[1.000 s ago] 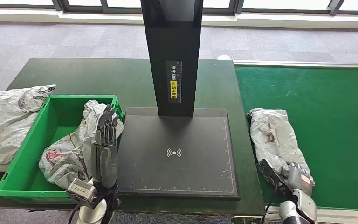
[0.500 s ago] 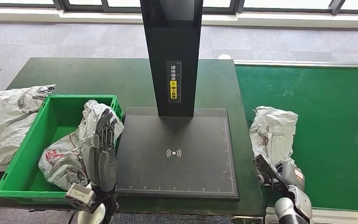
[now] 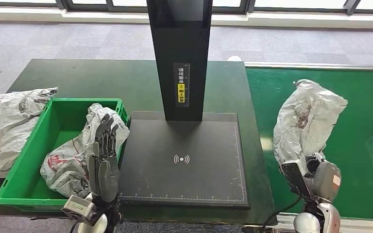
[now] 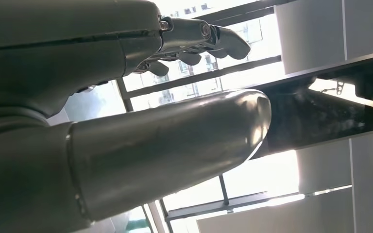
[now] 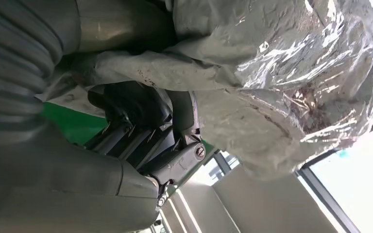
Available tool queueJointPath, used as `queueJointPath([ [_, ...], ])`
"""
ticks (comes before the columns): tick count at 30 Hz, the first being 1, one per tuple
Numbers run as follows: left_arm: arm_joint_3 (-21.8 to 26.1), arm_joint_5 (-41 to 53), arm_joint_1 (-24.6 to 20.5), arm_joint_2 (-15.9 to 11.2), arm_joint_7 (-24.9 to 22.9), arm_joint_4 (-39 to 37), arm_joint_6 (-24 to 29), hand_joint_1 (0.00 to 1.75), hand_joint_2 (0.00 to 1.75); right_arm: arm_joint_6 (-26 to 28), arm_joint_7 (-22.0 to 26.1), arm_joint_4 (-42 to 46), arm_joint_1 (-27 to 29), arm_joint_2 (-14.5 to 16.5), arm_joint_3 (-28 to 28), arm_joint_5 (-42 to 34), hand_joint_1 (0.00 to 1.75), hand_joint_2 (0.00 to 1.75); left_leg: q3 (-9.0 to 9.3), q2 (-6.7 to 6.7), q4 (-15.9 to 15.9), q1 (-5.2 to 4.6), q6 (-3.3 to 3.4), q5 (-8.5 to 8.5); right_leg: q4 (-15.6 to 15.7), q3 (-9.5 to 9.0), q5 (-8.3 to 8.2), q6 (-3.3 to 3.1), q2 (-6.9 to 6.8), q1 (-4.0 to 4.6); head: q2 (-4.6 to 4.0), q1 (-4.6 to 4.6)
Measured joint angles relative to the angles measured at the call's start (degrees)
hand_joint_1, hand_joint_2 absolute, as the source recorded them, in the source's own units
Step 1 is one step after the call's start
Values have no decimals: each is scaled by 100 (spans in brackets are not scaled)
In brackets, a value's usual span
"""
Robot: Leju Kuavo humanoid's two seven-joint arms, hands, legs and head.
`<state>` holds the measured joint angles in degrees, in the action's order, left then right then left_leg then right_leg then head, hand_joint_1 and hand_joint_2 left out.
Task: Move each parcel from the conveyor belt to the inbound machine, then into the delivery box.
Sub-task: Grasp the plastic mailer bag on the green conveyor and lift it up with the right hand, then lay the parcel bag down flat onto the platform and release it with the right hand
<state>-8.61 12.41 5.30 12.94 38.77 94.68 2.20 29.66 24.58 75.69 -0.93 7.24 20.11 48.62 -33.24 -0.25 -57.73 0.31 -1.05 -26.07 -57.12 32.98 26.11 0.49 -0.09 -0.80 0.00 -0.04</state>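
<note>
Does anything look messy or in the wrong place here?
Yes. One crumpled parcel lies on the table outside the green box, its end lying beside the box's rim. Another parcel slumps over the box's right wall instead of lying flat inside.

Contactless-wave sign on scanner plate (image 3: 181,158)

Head view: bright, even daylight, sharp, soft shadows. Left wrist view: strongly backlit, windows (image 4: 252,73) beyond left hand (image 4: 126,121) blown out white, hand dim. Right wrist view: glare on parcel (image 5: 281,82) film above right hand (image 5: 126,145), near parts soft.
</note>
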Motion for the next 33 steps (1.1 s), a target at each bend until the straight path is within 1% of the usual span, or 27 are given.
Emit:
queueJointPath([
  [3,0,-104,4,-20,0,26,52,0,0,45,635,628,296,115,-155,-452,175,175,-2,0,0,0,0,0,0,2,1,-2,-1,1,0,0],
  [5,0,-147,6,-34,0,40,82,0,0,22,848,1070,485,208,-332,-599,175,175,-1,2,0,1,-1,-1,-1,4,3,-4,2,2,0,-1],
  [8,0,-172,7,-50,0,55,88,0,0,-12,866,1520,669,312,-516,-641,175,175,-1,2,1,2,-2,-1,-1,5,5,-6,1,2,0,0],
  [11,0,-176,8,-66,0,64,91,0,0,-18,865,1747,741,352,-596,-653,175,175,-1,2,1,2,-2,0,-1,3,5,-6,1,1,0,0],
  [20,0,-176,9,-82,0,67,93,0,0,-20,872,1951,815,385,-677,-665,175,175,-1,3,0,-1,-1,0,0,3,3,-5,1,-1,0,0],
  [22,0,-176,9,-85,0,66,93,0,0,-81,981,1985,832,390,-700,-795,175,175,-1,2,0,-1,-1,0,-1,3,4,-5,1,-1,0,0],
  [24,0,-177,9,-91,0,65,90,0,0,-290,1193,2073,872,391,-803,-1003,175,175,-2,2,0,-1,-1,0,-2,3,4,-6,2,0,0,0],
  [26,0,-192,1,-101,0,60,78,0,0,-624,1322,2186,906,391,-1049,-1058,175,175,-1,6,1,0,-2,-1,-3,6,4,-6,5,1,0,0],
  [28,-2,-214,-38,-109,0,35,38,0,0,-956,1313,2241,893,390,-1408,-1045,175,175,-2,10,1,2,-2,0,-4,8,4,-7,8,2,0,0],
  [30,-5,-220,-124,-112,0,-29,-17,0,0,-1341,1243,2178,791,390,-1825,-1218,175,175,-3,11,2,4,-5,2,-5,8,4,-8,9,4,0,0],
  [33,-21,-216,-302,-111,0,-173,-87,0,0,-1867,1072,1780,511,397,-2457,-1455,175,175,0,12,2,7,-10,8,-5,8,1,-12,10,8,0,-1],
])
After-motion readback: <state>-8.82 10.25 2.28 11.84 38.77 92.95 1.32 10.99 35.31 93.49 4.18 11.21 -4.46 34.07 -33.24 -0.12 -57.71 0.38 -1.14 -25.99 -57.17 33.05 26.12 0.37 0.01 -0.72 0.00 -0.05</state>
